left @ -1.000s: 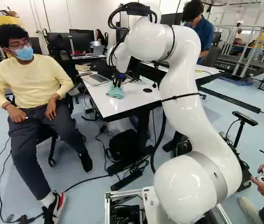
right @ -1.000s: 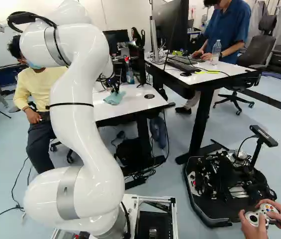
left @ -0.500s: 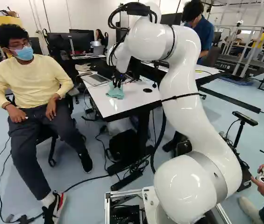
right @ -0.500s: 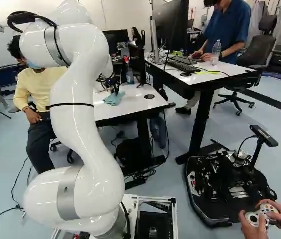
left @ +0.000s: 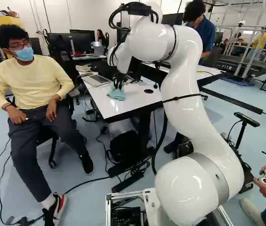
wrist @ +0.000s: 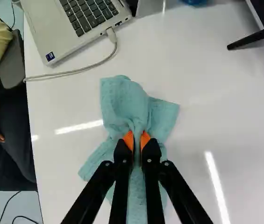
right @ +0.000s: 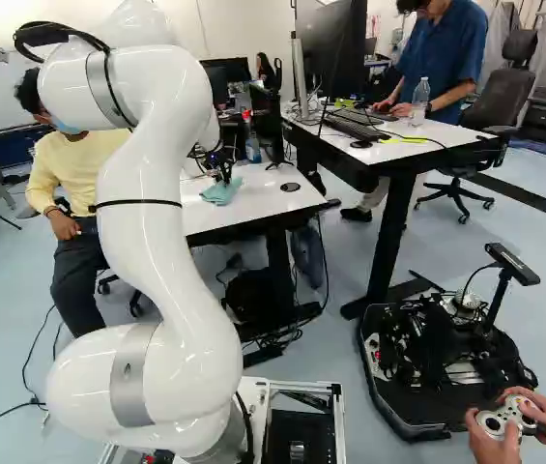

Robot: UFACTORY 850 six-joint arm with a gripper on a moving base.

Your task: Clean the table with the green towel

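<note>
Had the tool point(wrist: 139, 139) gripping the green towel point(wrist: 122, 100), bunched mid-cloth between both orange pads point(wrist: 128, 140). Aimed the tool down from above, probably to keep the cloth on the table while wiping. Saw loose flaps fanned out ahead of and to both sides of the tool, lying on the white table point(wrist: 192, 116). Likely chose the central pinch to drag a wide patch in any direction, with less risk of slipping than at a corner. Spotted the laptop point(wrist: 47, 28) ahead of the tool, off toward the table's side edge, with a white cable point(wrist: 89, 67) running between laptop and cloth, touching the laptop but apart from the cloth. Risked a snag on any forward stroke that way. Noted a black stand foot point(wrist: 248, 40) ahead on the opposite side, well apart. Judged more room available beside the tool, away from the laptop, for the next stroke. Couldn't tell cleaning progress from these views.
</note>
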